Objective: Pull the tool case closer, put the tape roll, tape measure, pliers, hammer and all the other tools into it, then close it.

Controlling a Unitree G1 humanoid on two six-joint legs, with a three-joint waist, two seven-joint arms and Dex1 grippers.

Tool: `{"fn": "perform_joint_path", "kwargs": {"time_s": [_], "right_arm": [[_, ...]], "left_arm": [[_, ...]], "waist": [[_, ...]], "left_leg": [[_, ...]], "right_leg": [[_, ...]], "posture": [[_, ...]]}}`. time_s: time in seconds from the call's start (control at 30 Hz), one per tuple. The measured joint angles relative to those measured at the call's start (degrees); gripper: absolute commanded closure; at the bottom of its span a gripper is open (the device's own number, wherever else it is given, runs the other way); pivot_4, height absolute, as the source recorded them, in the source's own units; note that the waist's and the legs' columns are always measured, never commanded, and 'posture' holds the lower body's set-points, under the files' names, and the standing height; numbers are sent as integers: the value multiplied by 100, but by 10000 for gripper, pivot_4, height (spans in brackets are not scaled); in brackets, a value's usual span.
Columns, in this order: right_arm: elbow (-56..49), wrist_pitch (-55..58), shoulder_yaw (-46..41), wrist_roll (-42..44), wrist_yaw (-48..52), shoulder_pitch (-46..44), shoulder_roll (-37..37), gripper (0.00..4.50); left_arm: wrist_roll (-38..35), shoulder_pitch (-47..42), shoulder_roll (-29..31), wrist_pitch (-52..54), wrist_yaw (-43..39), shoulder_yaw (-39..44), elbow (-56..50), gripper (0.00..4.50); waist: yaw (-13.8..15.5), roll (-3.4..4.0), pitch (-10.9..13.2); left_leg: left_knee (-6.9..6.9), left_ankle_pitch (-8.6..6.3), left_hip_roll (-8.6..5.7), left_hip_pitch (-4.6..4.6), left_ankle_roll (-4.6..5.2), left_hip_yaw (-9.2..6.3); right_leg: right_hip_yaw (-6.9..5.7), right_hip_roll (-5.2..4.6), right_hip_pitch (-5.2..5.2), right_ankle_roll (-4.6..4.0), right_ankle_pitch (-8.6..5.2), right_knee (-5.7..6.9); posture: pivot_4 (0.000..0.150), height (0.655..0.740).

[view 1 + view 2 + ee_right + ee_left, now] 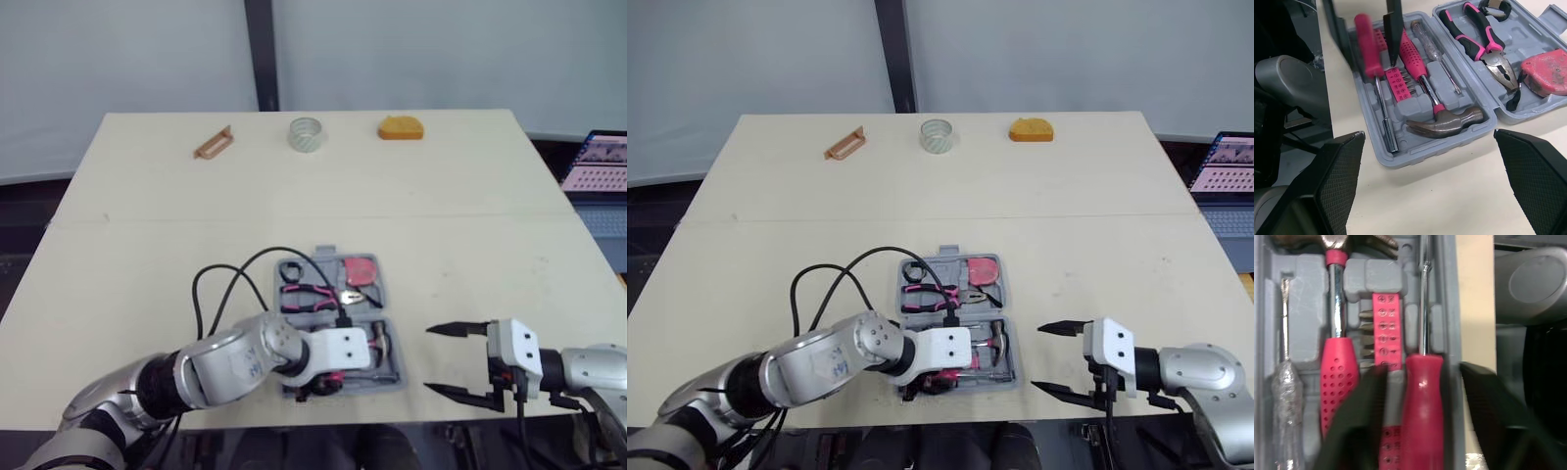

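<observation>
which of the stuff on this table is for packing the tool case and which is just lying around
For the job: tool case, black tape roll in the case, pliers, tape measure, hammer, red screwdriver straddled by the left gripper.
Lying about: brown piece, orange lump, laptop beside the table.

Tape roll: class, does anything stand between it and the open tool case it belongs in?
Nothing on the table does: the tape roll is already in the tool case. Only a black cable loops over the case's far edge.
</observation>
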Motion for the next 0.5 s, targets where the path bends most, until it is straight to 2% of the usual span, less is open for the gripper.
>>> {"fn": "perform_joint_path", "kwargs": {"time_s": [0.17, 0.2, 0.27, 0.4, 0.43, 0.5], "right_arm": [[0, 0, 4, 0, -1, -30, 4, 0], [0, 0, 5, 0, -1, -40, 5, 0], [-1, 8, 8, 2, -2, -49, 7, 0], [-7, 30, 18, 10, -13, -53, 12, 0], [-13, 38, 23, 15, -19, -55, 18, 0], [-21, 61, 28, 29, -37, -52, 28, 0]], "left_arm": [[-263, -25, -6, 411, -34, 530, -82, 5161], [-312, -19, -18, 497, -25, 644, -118, 11464], [-440, 91, -69, 644, 8, 940, -269, 19462], [-559, 584, 22, 432, 51, 1410, -475, 41355], [-556, 805, 128, 140, 47, 1518, -491, 44412], [-547, 1311, 368, -468, 4, 1740, -497, 44412]], "waist": [[-1, 0, 0], [-1, 0, 0], [-4, 0, 0], [-11, 1, 0], [-14, 1, -1], [-29, 3, -2]], "left_leg": [[1, 0, 0, 0, 0, -1], [1, 0, 0, 0, 0, -1], [1, 0, 0, 0, 0, -1], [0, 0, 0, 0, 0, -2], [0, 0, 1, 0, 0, -3], [-2, 0, 1, 1, 0, -3]], "right_leg": [[0, 0, 0, 0, 0, 1], [0, 0, 0, 0, 0, 1], [0, 0, 0, 0, 0, 0], [0, 0, 0, 0, 0, 1], [0, 0, -1, -1, 0, 1], [0, 0, -1, -1, -1, 1]], "posture": [[1500, 7400], [1500, 7400], [1500, 7400], [1500, 7400], [1500, 7400], [1500, 7400]]}}
